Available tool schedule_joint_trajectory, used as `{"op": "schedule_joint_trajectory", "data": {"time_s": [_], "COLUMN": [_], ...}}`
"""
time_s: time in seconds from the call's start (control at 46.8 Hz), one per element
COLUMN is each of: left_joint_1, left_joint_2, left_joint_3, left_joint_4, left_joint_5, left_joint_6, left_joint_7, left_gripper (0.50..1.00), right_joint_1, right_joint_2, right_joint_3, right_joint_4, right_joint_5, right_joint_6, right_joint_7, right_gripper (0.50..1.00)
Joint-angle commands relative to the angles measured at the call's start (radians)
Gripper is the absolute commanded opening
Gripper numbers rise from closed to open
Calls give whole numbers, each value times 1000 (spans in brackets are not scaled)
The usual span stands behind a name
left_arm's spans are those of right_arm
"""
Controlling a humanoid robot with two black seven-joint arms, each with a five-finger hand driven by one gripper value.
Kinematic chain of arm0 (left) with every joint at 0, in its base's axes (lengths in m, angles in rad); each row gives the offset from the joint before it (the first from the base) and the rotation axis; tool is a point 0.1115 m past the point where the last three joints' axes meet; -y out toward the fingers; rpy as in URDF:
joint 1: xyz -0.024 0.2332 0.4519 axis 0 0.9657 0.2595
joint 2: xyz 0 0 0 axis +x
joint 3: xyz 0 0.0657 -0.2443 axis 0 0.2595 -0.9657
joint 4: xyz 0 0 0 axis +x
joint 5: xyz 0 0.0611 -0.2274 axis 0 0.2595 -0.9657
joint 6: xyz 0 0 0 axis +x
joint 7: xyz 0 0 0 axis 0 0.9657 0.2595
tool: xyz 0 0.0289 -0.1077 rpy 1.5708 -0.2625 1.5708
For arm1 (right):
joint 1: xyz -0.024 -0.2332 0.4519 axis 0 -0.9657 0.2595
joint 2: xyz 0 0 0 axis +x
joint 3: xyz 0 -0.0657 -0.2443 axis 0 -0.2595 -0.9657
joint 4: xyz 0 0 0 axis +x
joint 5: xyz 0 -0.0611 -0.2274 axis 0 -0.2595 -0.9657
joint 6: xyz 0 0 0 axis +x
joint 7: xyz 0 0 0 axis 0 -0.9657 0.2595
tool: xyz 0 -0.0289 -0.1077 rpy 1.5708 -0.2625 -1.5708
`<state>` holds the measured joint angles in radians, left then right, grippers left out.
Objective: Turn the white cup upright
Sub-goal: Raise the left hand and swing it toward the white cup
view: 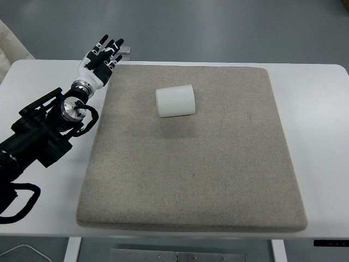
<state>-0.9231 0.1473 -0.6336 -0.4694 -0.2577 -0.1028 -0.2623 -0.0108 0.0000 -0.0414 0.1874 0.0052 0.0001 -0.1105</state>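
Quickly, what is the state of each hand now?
Left hand: open, fingers extended, holding nothing, at the far-left corner of the mat.
Right hand: not in view.

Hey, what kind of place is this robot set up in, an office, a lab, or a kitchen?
Most likely a robotics lab or test workspace. A plain white table stands on a grey floor, covered by a beige mat with only a white cup lying on its side, and the left hand hovers nearby.

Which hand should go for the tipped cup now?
Left, probably. The left hand hovers open at the mat's far-left corner, near the white cup lying on its side. No right arm shows.
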Motion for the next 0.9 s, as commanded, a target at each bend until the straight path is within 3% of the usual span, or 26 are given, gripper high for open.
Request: {"op": "schedule_joint_trajectory", "data": {"time_s": [0.0,0.384,0.619,0.875], "left_joint_1": [0,3,-11,-66], "left_joint_2": [0,12,5,0], "left_joint_3": [0,-89,-84,-55], "left_joint_4": [0,32,63,57], "left_joint_5": [0,0,12,187], "left_joint_6": [0,-17,-89,-89], "left_joint_7": [0,3,2,11], "left_gripper": [994,994,994,992], "right_joint_1": [0,2,2,2], "right_joint_2": [0,0,0,0], "right_joint_3": [0,-3,0,-2], "right_joint_4": [0,0,1,1], "right_joint_5": [-1,1,1,-1], "right_joint_6": [0,-2,0,0], "right_joint_7": [-1,0,0,0], "right_gripper": [930,930,930,930]}}
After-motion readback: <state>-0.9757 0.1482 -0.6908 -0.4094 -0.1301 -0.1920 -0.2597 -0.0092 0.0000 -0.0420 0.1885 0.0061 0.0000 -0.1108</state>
